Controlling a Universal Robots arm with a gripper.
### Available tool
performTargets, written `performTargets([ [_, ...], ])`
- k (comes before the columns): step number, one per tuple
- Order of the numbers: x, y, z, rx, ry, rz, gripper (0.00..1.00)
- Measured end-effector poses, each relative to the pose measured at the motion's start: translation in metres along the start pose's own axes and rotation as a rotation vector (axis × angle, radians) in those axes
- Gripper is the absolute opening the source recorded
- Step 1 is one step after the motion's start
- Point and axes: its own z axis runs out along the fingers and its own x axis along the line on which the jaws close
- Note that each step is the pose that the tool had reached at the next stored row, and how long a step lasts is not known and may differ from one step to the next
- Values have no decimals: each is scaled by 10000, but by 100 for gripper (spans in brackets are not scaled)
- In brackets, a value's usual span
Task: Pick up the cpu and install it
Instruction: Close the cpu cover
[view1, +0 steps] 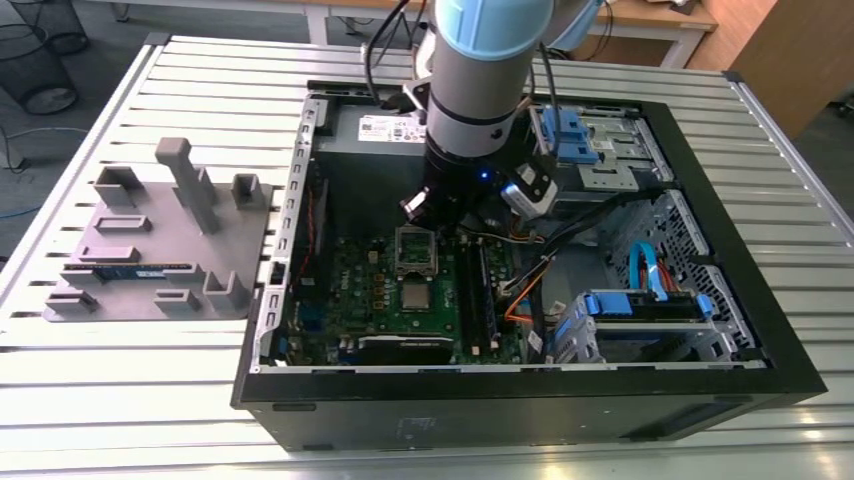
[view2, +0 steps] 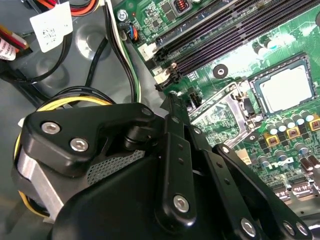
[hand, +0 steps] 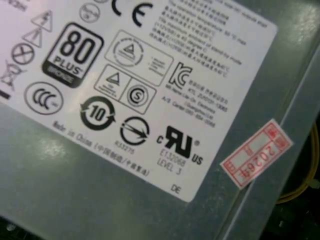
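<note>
We start at the gripper (view2: 172, 100): its black linkages run down to a slim tip, the fingers are closed, and we make out nothing carried there. The tip hangs over the green motherboard (view2: 235, 65), close to a corner of the silver retaining frame (view2: 225, 107), which stands flipped open.

And there's the cpu (view2: 285, 87), shiny silver top up, lying flat inside the socket just beyond that frame and apart from the gripper. In the exterior view the same square (view1: 419, 294) sits mid-board, with the open frame (view1: 416, 248) right beside it and the gripper (view1: 447, 215) poised above the frame end.

So we judge the work is at the seating stage. Doing it well means keeping the chip level and square in its recess, with no sideways shove and no pressing on one corner, since we expect the contacts underneath to bend easily. We'd also keep clear of the memory slots (view2: 225, 30) and the cable bundle (view2: 125, 55) crowding the near side.

Further out, the power supply (hand: 150, 75) fills the case's far corner, and the grey tray (view1: 147, 250) lies on the table (view1: 134, 360) outside the case.
</note>
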Motion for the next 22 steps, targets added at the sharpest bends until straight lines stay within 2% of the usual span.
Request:
performTargets([
  [13, 24, -4, -67, 41, -88, -276, 11],
  [22, 41, -17, -147, 61, -131, -496, 11],
])
